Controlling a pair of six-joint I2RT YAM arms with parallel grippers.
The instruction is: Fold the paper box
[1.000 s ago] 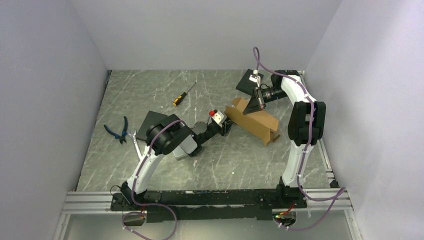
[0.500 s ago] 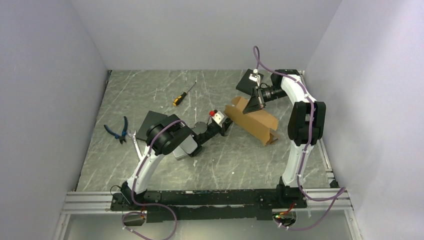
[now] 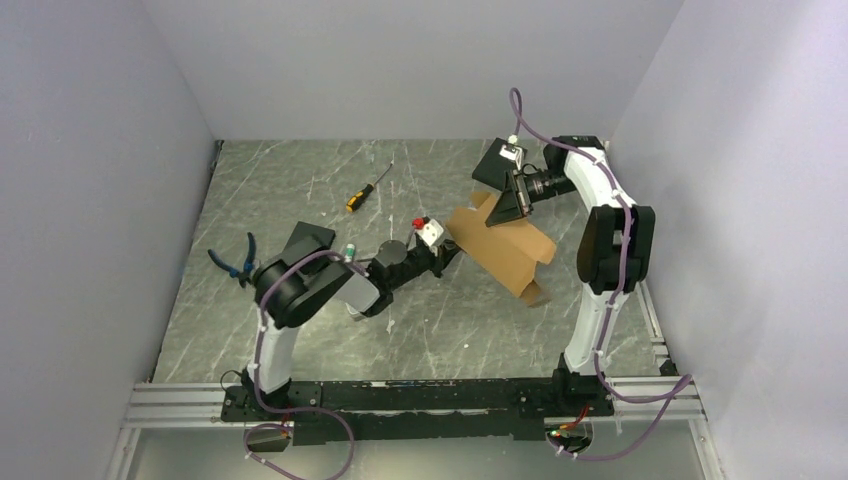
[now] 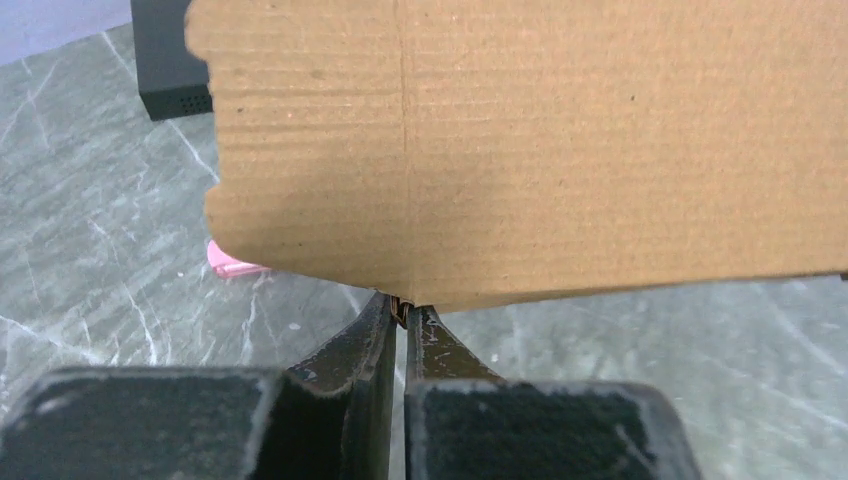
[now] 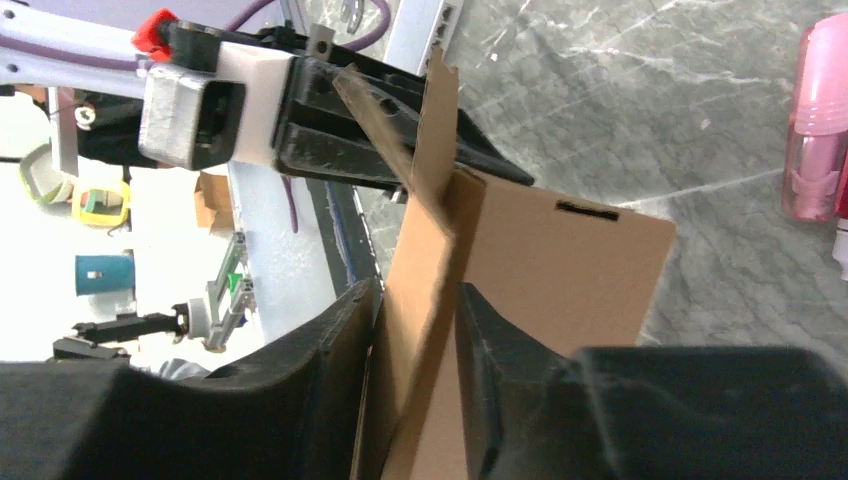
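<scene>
The tan paper box point(image 3: 507, 252) is held up off the table, right of centre, as a part-folded carton. My left gripper point(image 3: 451, 252) is shut on its left edge; in the left wrist view the fingertips point(image 4: 405, 312) pinch the bottom edge of the cardboard point(image 4: 600, 150) at a crease. My right gripper point(image 3: 503, 212) comes down on the box's far top. In the right wrist view its jaws point(image 5: 417, 310) stand apart with a cardboard panel point(image 5: 430, 300) slanting loosely between them. The left gripper point(image 5: 300, 120) shows beyond, gripping the flap.
A yellow-handled screwdriver point(image 3: 367, 188) lies at the back centre. Blue pliers point(image 3: 238, 260) lie at the left. One black slab point(image 3: 303, 243) sits behind the left arm, another point(image 3: 491, 166) under the right wrist. A pink bottle point(image 5: 818, 130) lies near the box.
The left jaws closed on the box edge and the left arm's elbow swung left. The right jaws parted. The box's near right end shifted a little.
</scene>
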